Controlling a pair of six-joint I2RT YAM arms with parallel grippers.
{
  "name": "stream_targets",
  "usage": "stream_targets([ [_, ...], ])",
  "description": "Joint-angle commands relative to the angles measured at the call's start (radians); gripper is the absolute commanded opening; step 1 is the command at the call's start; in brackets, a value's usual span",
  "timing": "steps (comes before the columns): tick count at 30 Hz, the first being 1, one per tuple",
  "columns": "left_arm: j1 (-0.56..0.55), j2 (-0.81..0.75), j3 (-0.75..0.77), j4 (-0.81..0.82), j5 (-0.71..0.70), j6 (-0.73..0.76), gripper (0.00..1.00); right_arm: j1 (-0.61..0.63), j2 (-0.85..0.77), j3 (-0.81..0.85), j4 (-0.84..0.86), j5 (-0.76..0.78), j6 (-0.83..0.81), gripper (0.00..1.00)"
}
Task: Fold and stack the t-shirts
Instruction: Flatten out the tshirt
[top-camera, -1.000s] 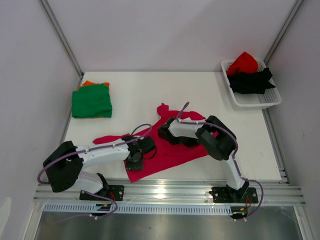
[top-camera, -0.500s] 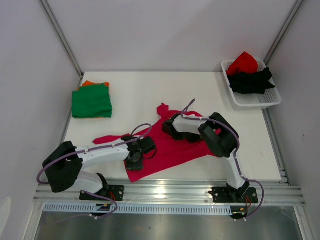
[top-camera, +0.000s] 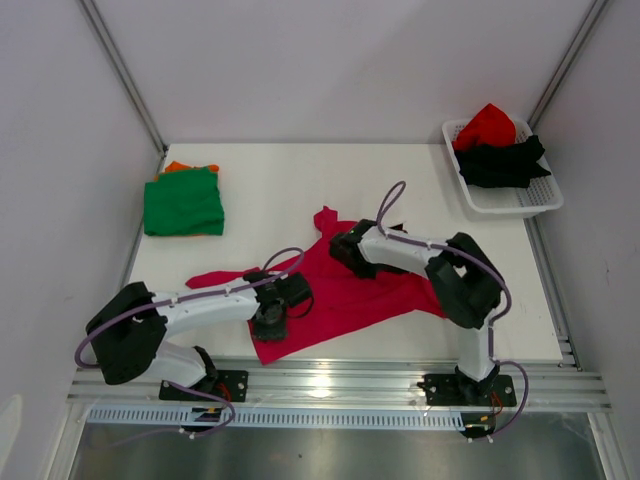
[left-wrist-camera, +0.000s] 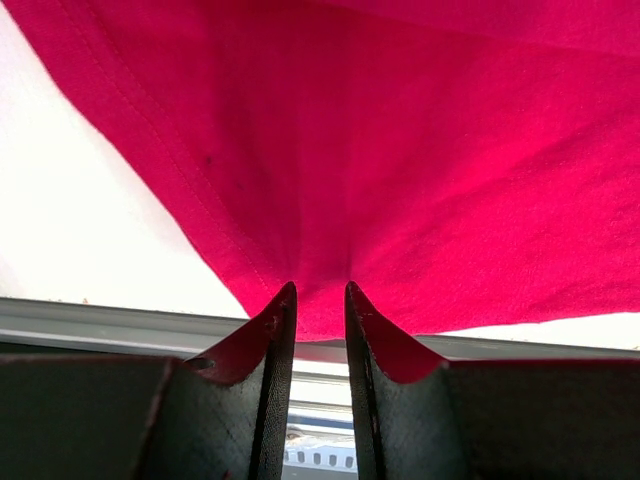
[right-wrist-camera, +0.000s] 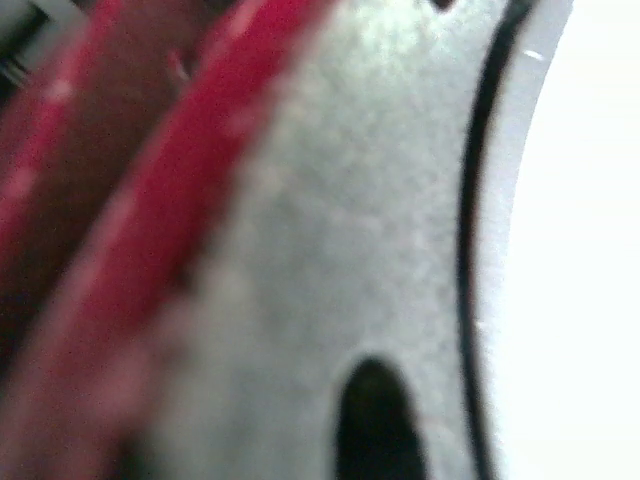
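A magenta-pink t-shirt (top-camera: 350, 295) lies spread and rumpled at the front middle of the table. My left gripper (top-camera: 270, 322) is at the shirt's front left corner. In the left wrist view its jaws (left-wrist-camera: 318, 292) are nearly closed, and the pink cloth (left-wrist-camera: 400, 180) puckers into their tips. My right gripper (top-camera: 345, 250) is raised over the shirt's far part. Its wrist view is a close blur of grey and pink cloth (right-wrist-camera: 120, 250), so its jaws do not show. A folded green shirt (top-camera: 183, 203) lies on an orange shirt (top-camera: 178, 167) at the far left.
A white lattice basket (top-camera: 510, 203) at the far right corner holds a red shirt (top-camera: 487, 125) and a black shirt (top-camera: 505, 160). A metal rail (top-camera: 340, 385) runs along the table's near edge, close to the left gripper. Grey walls stand on both sides.
My right gripper has risen and moved a little back and to the right over the pink shirt, and its elbow has swung right. The left arm has not moved.
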Motion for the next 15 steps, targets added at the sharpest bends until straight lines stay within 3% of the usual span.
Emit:
stream_targets([
  [1,0.006,0.009,0.001,0.025,0.013,0.012,0.29,0.014,-0.151,-0.019,-0.216,0.08,0.215,0.0],
  [6,0.006,0.003,-0.003,0.028,0.01,0.018,0.29,0.012,-0.299,-0.065,-0.194,0.034,0.322,0.0],
  [12,0.006,0.005,-0.003,0.038,0.015,0.018,0.29,0.023,-0.717,-0.283,0.161,-0.09,0.298,0.0],
  [15,0.006,0.006,-0.011,0.041,0.015,0.019,0.29,0.034,-0.824,-0.338,0.133,-0.054,0.424,0.0],
])
